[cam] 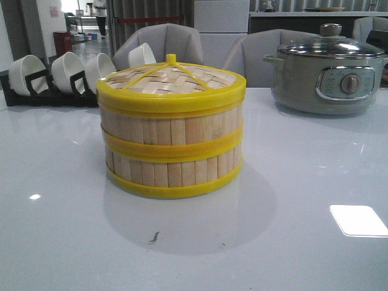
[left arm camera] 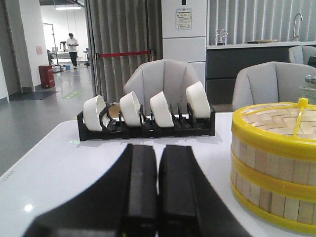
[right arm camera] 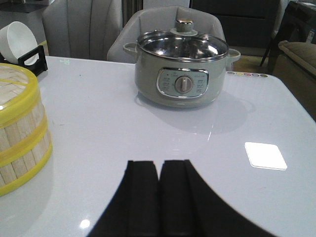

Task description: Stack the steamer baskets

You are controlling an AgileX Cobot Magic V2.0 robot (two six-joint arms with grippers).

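On the far left of the white table a black rack of white bowls stands well clear of the work. At the middle, the two round steamer baskets of pale bamboo slats with yellow bands already sit one on the other, capped by the flat woven-bamboo lid with yellow rim. To the right is the grey electric pot. Neither arm shows in the front view; the left gripper and right gripper each have their fingers pressed together, holding nothing. Stacking looks finished, though how squarely the rings seat is hard to judge; nothing further seems called for beyond staying clear.
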